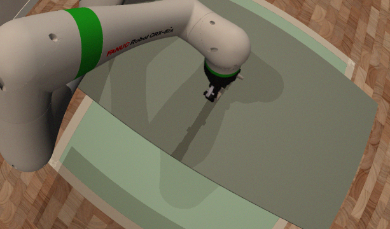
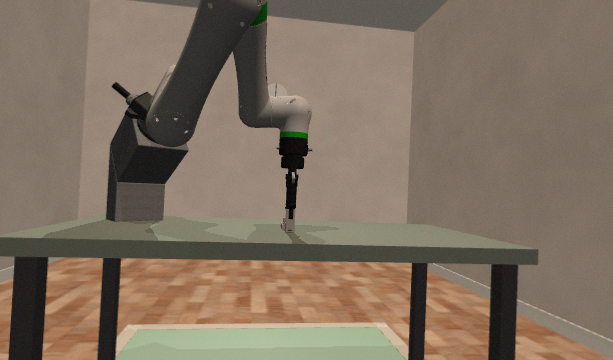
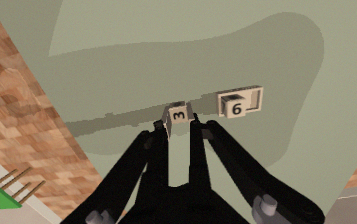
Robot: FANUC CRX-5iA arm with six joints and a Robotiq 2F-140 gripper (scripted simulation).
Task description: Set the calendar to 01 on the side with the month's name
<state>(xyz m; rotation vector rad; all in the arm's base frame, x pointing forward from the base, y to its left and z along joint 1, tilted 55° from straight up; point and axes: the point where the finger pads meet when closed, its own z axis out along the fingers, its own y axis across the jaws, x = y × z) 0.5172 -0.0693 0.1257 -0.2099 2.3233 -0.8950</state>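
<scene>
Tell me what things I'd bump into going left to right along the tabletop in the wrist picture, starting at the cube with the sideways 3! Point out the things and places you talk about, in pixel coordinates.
The cube with the sideways 3 (image 3: 179,114), then the tray (image 3: 259,100) with the 6 cube (image 3: 236,108) in its left part.

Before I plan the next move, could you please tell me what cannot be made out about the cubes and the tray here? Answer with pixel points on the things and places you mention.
- Month's name on the tray (image 3: 259,105): too small and dark in the wrist view.
- Undersides of the cube marked 3 (image 3: 178,114) and the cube marked 6 (image 3: 236,108): turned away, wrist view.
- Cube digits, exterior view: too small.
</scene>
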